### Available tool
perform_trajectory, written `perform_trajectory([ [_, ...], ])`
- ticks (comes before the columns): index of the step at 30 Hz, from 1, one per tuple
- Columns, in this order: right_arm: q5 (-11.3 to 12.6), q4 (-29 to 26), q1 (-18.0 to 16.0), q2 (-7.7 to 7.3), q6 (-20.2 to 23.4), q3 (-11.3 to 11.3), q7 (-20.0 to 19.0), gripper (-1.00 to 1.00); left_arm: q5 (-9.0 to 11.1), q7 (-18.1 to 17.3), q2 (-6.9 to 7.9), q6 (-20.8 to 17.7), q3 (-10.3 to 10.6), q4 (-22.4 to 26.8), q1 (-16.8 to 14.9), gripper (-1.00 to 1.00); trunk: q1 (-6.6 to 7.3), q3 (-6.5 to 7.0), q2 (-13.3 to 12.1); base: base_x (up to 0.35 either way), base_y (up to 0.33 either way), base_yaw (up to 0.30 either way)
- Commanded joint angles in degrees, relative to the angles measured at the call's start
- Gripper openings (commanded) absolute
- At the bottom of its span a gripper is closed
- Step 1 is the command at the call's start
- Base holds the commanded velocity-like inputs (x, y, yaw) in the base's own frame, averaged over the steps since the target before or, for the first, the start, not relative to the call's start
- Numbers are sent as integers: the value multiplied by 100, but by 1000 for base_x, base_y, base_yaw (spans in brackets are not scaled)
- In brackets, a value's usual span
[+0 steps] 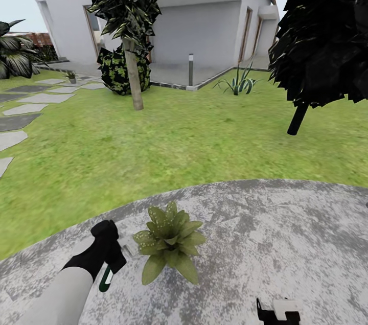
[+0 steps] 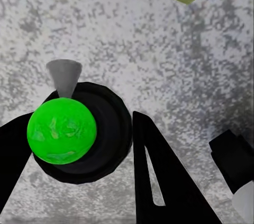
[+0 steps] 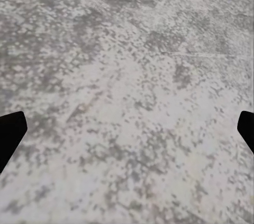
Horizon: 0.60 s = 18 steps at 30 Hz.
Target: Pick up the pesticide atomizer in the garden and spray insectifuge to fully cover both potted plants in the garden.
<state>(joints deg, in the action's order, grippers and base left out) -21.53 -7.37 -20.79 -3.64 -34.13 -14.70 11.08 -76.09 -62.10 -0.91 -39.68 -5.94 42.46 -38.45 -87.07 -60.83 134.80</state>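
**Spraying the first plant**

The left gripper (image 1: 113, 257) is clamped on the pesticide atomizer (image 1: 107, 278), nozzle toward the potted plant (image 1: 169, 241) just beside it; whitish insectifuge (image 1: 161, 218) specks dot its leaves. Next, probably more bursts, then find the second plant. The right gripper (image 3: 127, 129) hangs spread wide over the patio (image 1: 286, 243).

The round patio (image 1: 266, 243) reads as rough mottled grey stone, speckled light and dark, totally matt. Lawn (image 1: 204, 141) is a fuzzy, soft-looking green texture. The pesticide atomizer (image 2: 62, 131) looks like smooth plastic, its bright green top a bit glossy, with a matt black collar around it. The left gripper (image 1: 110, 248) is flat matt black. The potted plant (image 1: 168, 240) has waxy green leaves dotted with pale specks.
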Motion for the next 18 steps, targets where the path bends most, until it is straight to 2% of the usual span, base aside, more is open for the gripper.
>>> perform_trajectory([
  [1, -61, 8, -4, -2, -14, -24, 33, 100, -43, -65, -15, -36, -20, -3, -7, -100, 1, -5, 2, 0, 0, 0],
  [4, -61, 8, -4, -5, -9, -24, 29, 100, -489, -507, -99, -39, 244, 18, -87, -100, 1, -5, 2, 0, 0, 0],
  [5, -61, 8, -4, -5, -7, -24, 27, 100, -756, -867, -139, -44, 400, 29, -183, -100, 1, -5, 2, 0, 0, 0],
  [9, -61, 8, -4, -5, -6, -24, 27, 100, -1320, -1830, -202, -49, 619, 54, -496, -100, 1, -5, 2, 0, 0, 0],
  [11, -61, 8, -4, -5, -6, -24, 26, 100, -1403, -1950, -166, -49, 641, 59, -547, -100, 1, -5, 2, 0, 0, 0],
  [15, -61, 8, -4, -5, -6, -24, 26, 100, -1424, -1937, -70, -41, 617, 61, -506, -100, 1, -5, 2, 0, 0, 0],
  [17, -61, 8, -4, -5, -6, -24, 26, 100, -1425, -1892, 15, -39, 605, 59, -486, -100, 1, -5, 2, 0, 0, 0],
  [18, -61, 8, -4, -5, -6, -24, 26, 100, -1425, -1851, 107, -35, 595, 52, -477, -100, 1, -5, 2, 0, 0, 0],
])
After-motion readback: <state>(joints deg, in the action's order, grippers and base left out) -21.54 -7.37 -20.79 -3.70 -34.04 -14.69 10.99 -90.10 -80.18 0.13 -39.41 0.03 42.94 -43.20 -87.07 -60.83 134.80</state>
